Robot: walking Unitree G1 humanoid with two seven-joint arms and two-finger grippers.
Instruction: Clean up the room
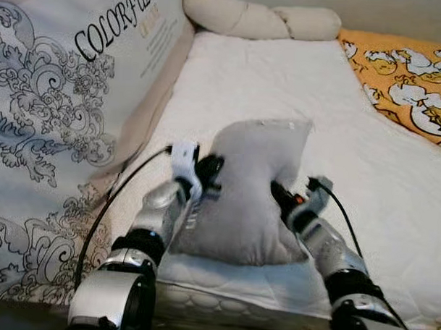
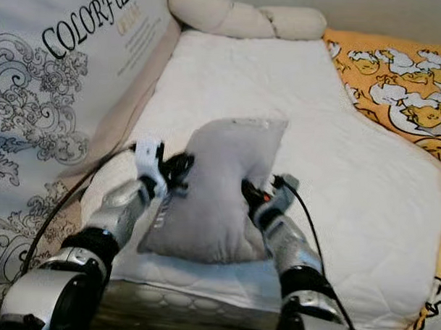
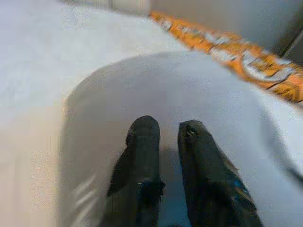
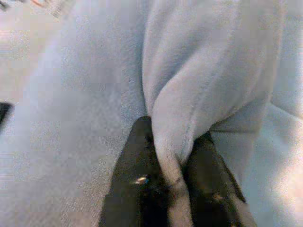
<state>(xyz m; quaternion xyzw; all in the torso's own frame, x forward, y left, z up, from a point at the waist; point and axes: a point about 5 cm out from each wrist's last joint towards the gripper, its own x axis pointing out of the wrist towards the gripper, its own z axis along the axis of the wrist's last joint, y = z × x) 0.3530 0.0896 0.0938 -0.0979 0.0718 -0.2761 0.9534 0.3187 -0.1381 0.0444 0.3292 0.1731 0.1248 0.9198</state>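
A grey pillow [image 1: 252,199] stands tilted near the front edge of the white mattress [image 1: 281,87], held between both grippers. My left gripper [image 1: 208,170] presses into the pillow's left side; in the left wrist view its fingers [image 3: 144,137] lie close together against the grey fabric [image 3: 156,80]. My right gripper [image 1: 279,192] grips the pillow's right side. In the right wrist view a fold of the pillow [image 4: 189,94] is pinched between that gripper's [image 4: 173,146] two black fingers. The pillow's far side is hidden.
A large patterned cushion [image 1: 49,94] printed "COLORFUL" leans along the left of the mattress. A cream knotted pillow [image 1: 262,18] lies at the far end. An orange cartoon-print blanket [image 1: 405,70] covers the right. The mattress's front edge [image 1: 237,310] runs just below my arms.
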